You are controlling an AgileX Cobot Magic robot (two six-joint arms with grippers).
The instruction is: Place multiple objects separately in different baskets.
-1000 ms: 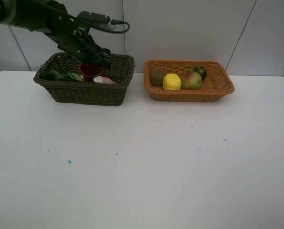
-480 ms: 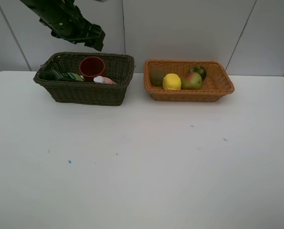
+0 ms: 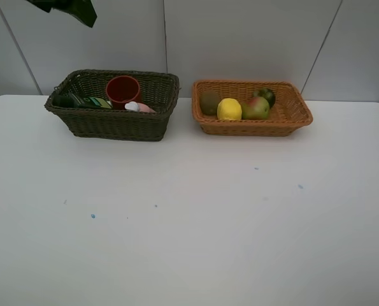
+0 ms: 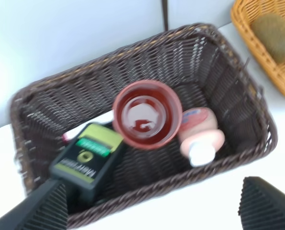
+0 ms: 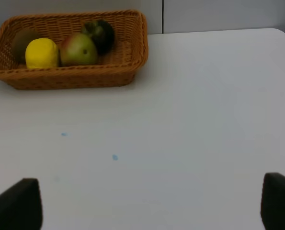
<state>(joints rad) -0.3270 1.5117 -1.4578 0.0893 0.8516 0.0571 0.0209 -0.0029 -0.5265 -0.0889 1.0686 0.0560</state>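
Lifted away since a second ago, the left tool (image 4: pixel 149 203) has risen from the dark basket (image 3: pixel 113 121) to the upper left corner of the overhead view, its fingers spread wide and empty. That basket sits near the worktop's (image 3: pixel 189 223) far left edge and holds an upright red cup (image 3: pixel 123 90), a dark green bottle (image 3: pixel 90 101) lying flat, a pink bottle (image 3: pixel 139 107) on its side, and the tip of a white marker (image 4: pixel 68 136). Beside it, the orange basket (image 3: pixel 251 121) holds a kiwi (image 3: pixel 209 102), lemon (image 3: pixel 229 109), apple (image 3: pixel 256 108) and dark green fruit (image 3: pixel 265 95). Over the bare worktop, the right tool (image 5: pixel 152 203) is also spread, holding nothing.
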